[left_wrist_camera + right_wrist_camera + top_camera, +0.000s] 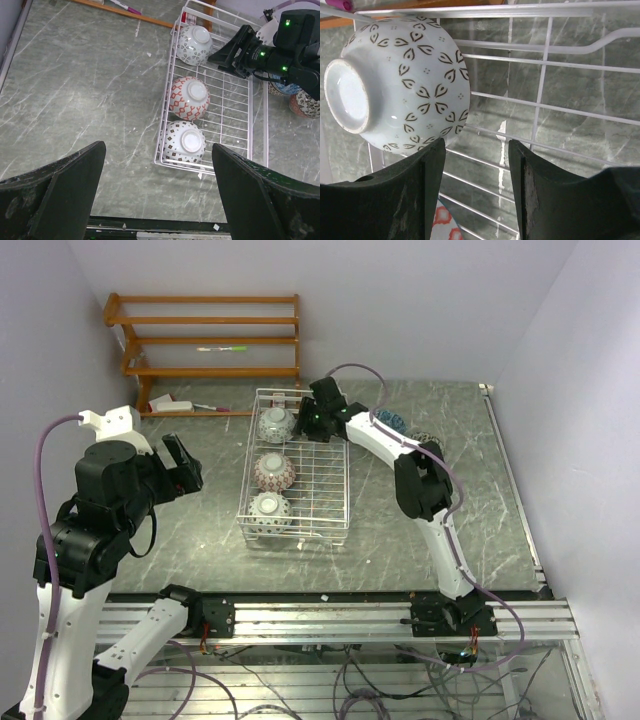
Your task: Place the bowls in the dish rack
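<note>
Where the grey, white-veined tabletop (180,540) carries it, the dish rack (322,490) is a white rectangular wire grid with low sides, its long side running near to far. Three round glazed bowls lie in a line down its left half, each tipped so that its white foot ring shows. The far bowl (400,85) is pale with dark petal marks, the middle bowl (189,97) has a red lattice, and the near bowl (184,141) has small dark squares.

The right end effector (475,150) sits low at the rack's far end, just right of the far bowl, with its black fingers apart and only rack wire between them. The left end effector (157,147) hangs over the tabletop left of the rack, its fingers spread wide and holding nothing.

On the tabletop right of the rack (partly hidden by the right arm) stand a blue-lined bowl (392,421) and a red-patterned bowl (306,104).
</note>
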`<state>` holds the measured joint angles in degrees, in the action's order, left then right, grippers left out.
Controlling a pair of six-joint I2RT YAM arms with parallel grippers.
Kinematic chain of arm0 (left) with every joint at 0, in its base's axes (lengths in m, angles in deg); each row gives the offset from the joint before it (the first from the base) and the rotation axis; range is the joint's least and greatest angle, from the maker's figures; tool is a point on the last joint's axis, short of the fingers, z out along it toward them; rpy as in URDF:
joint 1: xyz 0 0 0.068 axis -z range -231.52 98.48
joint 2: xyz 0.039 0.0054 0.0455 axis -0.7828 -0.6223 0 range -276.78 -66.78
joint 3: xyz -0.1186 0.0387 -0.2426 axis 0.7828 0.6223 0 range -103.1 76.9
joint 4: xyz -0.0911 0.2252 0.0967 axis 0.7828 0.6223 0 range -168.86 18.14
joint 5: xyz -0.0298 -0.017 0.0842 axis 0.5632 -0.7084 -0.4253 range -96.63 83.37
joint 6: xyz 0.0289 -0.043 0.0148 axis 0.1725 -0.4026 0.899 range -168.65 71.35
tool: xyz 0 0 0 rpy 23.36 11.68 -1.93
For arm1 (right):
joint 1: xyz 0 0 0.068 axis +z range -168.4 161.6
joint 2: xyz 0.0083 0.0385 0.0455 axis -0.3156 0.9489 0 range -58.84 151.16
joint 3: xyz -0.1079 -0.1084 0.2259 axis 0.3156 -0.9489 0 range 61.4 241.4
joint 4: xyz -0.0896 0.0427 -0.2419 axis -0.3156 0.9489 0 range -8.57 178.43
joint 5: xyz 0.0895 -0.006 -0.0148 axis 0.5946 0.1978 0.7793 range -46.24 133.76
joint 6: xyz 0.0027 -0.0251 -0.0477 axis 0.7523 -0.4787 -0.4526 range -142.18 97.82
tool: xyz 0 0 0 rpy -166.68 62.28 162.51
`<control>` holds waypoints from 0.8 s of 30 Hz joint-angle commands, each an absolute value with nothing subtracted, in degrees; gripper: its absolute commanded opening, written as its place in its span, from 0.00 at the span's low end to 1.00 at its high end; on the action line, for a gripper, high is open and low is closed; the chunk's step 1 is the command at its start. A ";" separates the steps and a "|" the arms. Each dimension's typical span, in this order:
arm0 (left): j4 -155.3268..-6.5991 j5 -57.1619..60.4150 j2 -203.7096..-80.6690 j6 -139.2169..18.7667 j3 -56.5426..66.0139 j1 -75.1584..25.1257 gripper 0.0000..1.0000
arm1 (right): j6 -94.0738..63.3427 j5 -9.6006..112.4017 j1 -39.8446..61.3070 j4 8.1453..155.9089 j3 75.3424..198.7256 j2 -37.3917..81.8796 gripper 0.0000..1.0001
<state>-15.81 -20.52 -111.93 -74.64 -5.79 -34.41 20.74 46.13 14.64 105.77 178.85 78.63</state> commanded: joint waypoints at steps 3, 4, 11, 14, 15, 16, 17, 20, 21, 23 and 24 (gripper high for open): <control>-15.68 -20.61 -111.93 -75.41 -6.32 -34.26 0.99 | 16.73 48.15 16.45 100.47 178.87 77.44 0.54; -15.79 -20.62 -112.02 -75.38 -6.40 -34.21 0.99 | 16.52 47.32 16.66 100.39 178.11 75.84 0.55; -16.27 -20.91 -111.85 -75.30 -6.45 -34.20 0.99 | 13.68 42.14 16.71 103.01 175.08 63.76 0.56; -16.69 -20.56 -111.85 -75.40 -6.24 -34.22 0.99 | 11.36 38.32 16.23 109.95 177.01 60.80 0.59; -16.76 -20.39 -111.87 -75.42 -6.24 -34.20 0.99 | 10.91 37.36 15.48 112.00 177.15 59.76 0.60; -16.89 -20.36 -111.85 -75.38 -6.24 -34.20 0.99 | 10.67 36.32 14.75 113.72 176.73 58.63 0.61; -17.07 -20.31 -111.76 -75.40 -6.32 -34.20 0.99 | 10.50 35.52 13.76 115.06 175.83 57.51 0.62; -17.35 -20.31 -111.70 -75.26 -6.34 -34.20 0.99 | 9.64 33.91 10.37 117.09 170.84 52.32 0.63; -17.48 -20.31 -111.72 -75.08 -6.26 -34.22 0.99 | 9.04 33.53 8.59 117.52 168.62 50.97 0.63; -17.78 -20.25 -111.77 -75.07 -5.93 -34.21 0.99 | 7.42 33.70 5.45 119.29 166.96 49.52 0.63; -17.92 -20.10 -111.70 -75.02 -5.70 -34.20 0.99 | 6.35 34.21 3.95 120.51 166.91 49.56 0.63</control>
<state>-16.01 -20.52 -112.04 -75.08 -5.79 -34.41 10.38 36.91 9.55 113.11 170.28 50.37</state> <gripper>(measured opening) 0.992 0.628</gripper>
